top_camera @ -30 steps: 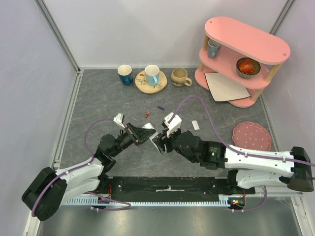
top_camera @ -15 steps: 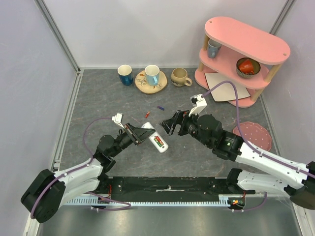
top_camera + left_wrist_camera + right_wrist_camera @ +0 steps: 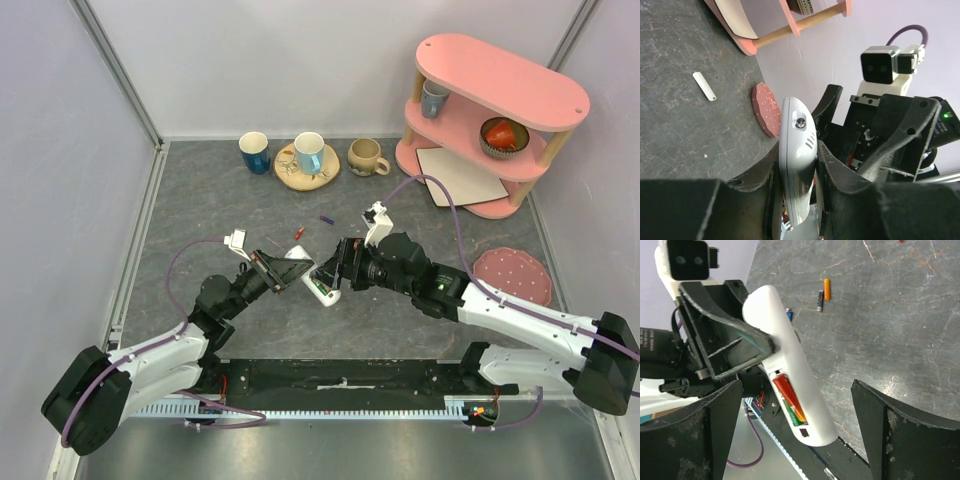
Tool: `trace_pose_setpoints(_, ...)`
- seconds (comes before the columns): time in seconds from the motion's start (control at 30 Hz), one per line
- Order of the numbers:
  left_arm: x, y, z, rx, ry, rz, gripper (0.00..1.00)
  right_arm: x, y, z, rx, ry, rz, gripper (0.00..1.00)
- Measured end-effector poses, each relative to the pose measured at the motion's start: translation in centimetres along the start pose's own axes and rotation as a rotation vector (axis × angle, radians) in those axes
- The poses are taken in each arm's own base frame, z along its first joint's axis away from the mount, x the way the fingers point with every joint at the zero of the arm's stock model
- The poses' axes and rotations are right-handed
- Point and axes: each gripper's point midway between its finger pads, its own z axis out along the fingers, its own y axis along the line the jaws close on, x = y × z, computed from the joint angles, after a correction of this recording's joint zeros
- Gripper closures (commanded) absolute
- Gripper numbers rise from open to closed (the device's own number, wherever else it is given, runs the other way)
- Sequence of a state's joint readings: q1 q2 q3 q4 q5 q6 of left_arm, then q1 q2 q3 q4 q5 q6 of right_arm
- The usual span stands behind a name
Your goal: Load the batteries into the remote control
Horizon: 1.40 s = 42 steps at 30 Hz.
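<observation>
**Top external view.** Beyond the remote control (image 3: pixel 318 285), at the far edge of the grey table (image 3: pixel 200 200), stand a blue cup (image 3: pixel 254 152), a wooden plate (image 3: pixel 290 176) bearing a light-blue cup (image 3: pixel 309 152), and a beige mug (image 3: pixel 365 156). Far right of the remote, a pink shelf (image 3: pixel 490 110) carries a white square card (image 3: pixel 460 175). A pink spotted plate (image 3: pixel 511 277) lies on the table, well to the right of the remote. A red-orange battery (image 3: pixel 298 233) and a purple battery (image 3: pixel 326 219) lie loose just beyond the remote. The left gripper (image 3: pixel 283 270) clasps the remote at its left end. The right gripper (image 3: pixel 338 268), fingers spread, is at the remote's right end.

**Left wrist view.** A small white strip (image 3: pixel 705 86) lies on the table beyond the remote. The right arm's black body fills the space to the remote's right. The remote is seen edge-on, pinched between the left fingers (image 3: pixel 837 170).

**Right wrist view.** Loose batteries lie on the table past the remote's upper side. The remote is tilted, its upper end clenched in the left jaws. Its open compartment (image 3: pixel 790 402) shows a red-orange cell and a green cell seated inside. The right fingers (image 3: pixel 715 440) stand wide apart on either side of the remote, touching nothing.
</observation>
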State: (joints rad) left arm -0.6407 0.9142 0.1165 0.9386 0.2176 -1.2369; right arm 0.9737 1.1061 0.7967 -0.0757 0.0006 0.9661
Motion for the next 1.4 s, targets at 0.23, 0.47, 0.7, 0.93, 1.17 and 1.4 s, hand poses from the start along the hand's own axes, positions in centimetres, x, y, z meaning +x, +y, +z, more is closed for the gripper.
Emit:
trace_pose_setpoints(0.23,-0.2,-0.4,-0.1,0.013,-0.008,0.003,0.98,0.8,-1.6,0.3,0.02,0.023,0.058,0.04)
trace_pose_setpoints(0.47,-0.1,-0.4,-0.2,0.015,-0.009,0.004,0.98,0.8,-1.5,0.5,-0.003,0.018,0.099,0.05)
trace_pose_setpoints(0.7,-0.1,-0.3,-0.2,0.014,-0.009,0.004,0.98,0.1,-0.7,0.6,-0.034,-0.005,0.12,0.05)
trace_pose_setpoints(0.93,-0.1,-0.3,-0.3,0.017,-0.012,0.004,0.98,0.6,-1.3,1.2,-0.021,0.003,0.14,0.06)
trace_pose_setpoints(1.17,-0.1,-0.1,-0.4,0.015,-0.012,0.004,0.98,1.1,-2.2,1.4,-0.002,0.015,0.163,0.08)
trace_pose_setpoints(1.4,-0.1,-0.2,-0.5,0.019,-0.014,0.005,0.98,1.3,-2.2,1.5,-0.013,0.018,0.174,0.09)
